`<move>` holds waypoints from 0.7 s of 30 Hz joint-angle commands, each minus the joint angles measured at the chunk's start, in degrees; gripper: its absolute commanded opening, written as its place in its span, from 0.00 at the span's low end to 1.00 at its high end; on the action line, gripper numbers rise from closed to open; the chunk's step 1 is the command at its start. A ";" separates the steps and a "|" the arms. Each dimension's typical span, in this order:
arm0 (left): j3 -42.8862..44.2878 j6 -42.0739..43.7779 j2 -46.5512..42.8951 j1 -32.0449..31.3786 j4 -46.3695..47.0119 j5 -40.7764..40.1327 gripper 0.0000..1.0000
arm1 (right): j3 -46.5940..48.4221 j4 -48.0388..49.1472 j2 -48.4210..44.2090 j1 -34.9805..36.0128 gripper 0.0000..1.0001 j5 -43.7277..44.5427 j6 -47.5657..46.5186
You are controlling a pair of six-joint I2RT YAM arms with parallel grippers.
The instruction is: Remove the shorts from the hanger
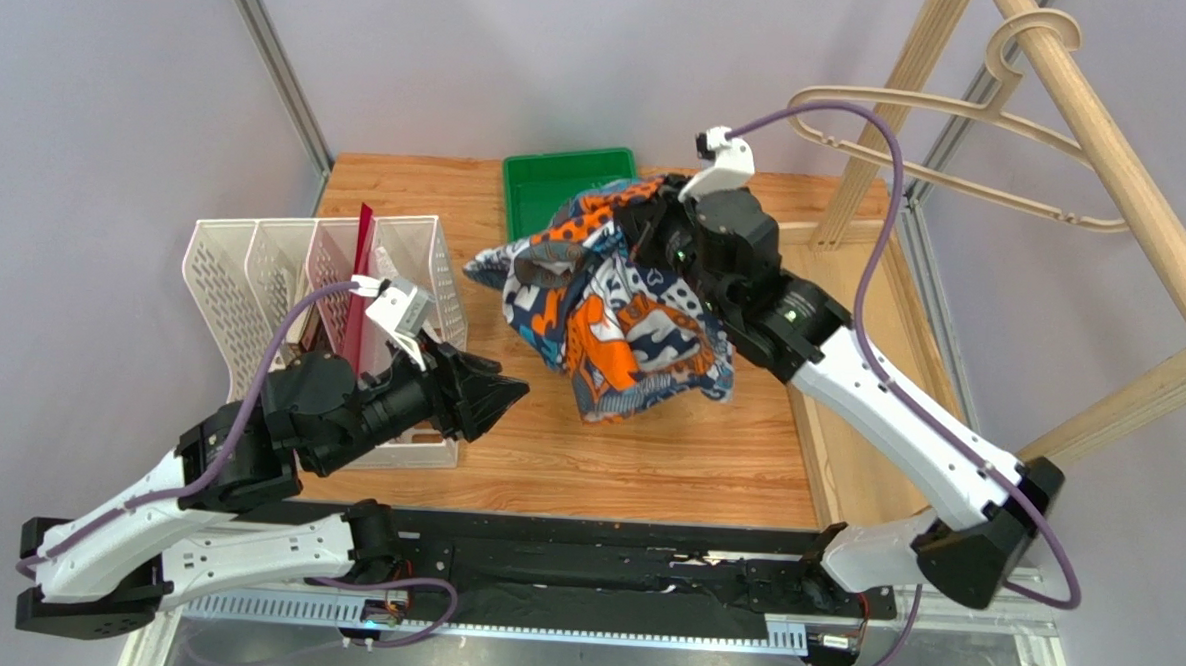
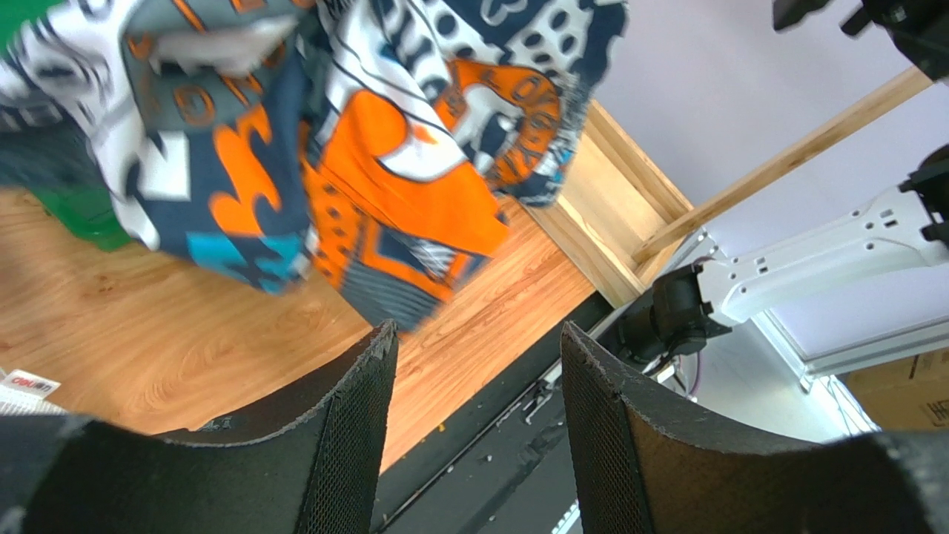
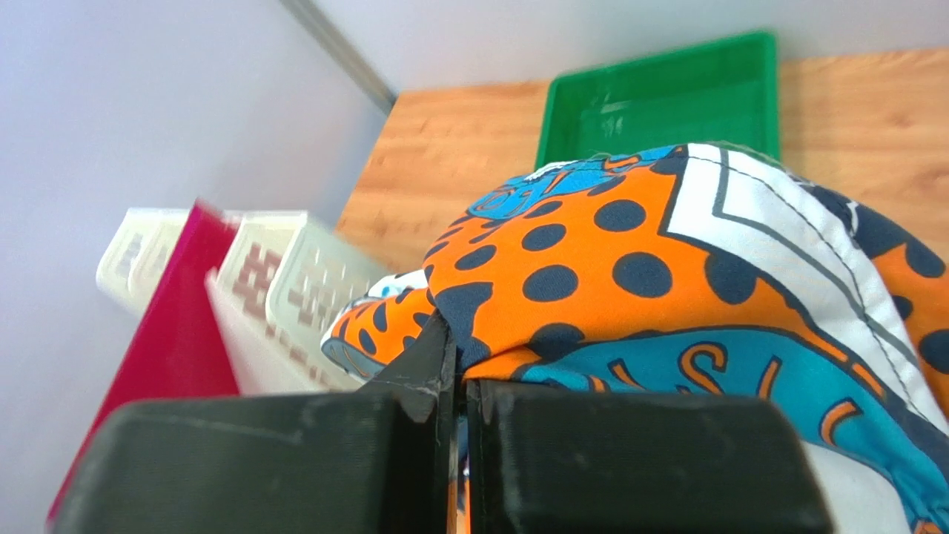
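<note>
Above table's [image 1: 668,472] far-middle — shorts [image 1: 623,312] limp, light, any fold grabbable; R gripper [image 3: 457,373] clamps one; L gripper [image 2: 477,334] agape, empty — hanger [image 1: 1093,220] bare.

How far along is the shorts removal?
Done: thin light-wood hanger hangs bare on the wooden rack beam. In hand: right fingers shut on the orange, teal and navy patterned cloth shorts, bunched over the table; left fingers open, empty. Remaining: likely setting them down.

Behind shorts [image 1: 623,312] sits tray [image 1: 539,173], file rack [image 1: 256,274] leftward.

The shorts [image 1: 623,312] cover the near part of the green tray [image 1: 538,188].
</note>
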 commanded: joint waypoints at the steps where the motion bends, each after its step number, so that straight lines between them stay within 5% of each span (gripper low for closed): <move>1: -0.19 0.98 -1.95 -0.30 -0.93 -1.75 0.61 | 10.66 0.93 7.12 -0.82 0.00 10.08 -0.69; 12: 0.43 1.33 -3.71 -0.21 -1.80 -1.67 0.62 | 26.48 3.30 26.37 -0.82 0.00 27.74 1.78; 21: 2.10 1.16 -4.49 -0.30 -5.14 -1.58 0.62 | 49.07 3.39 48.34 -0.56 0.00 39.97 -4.70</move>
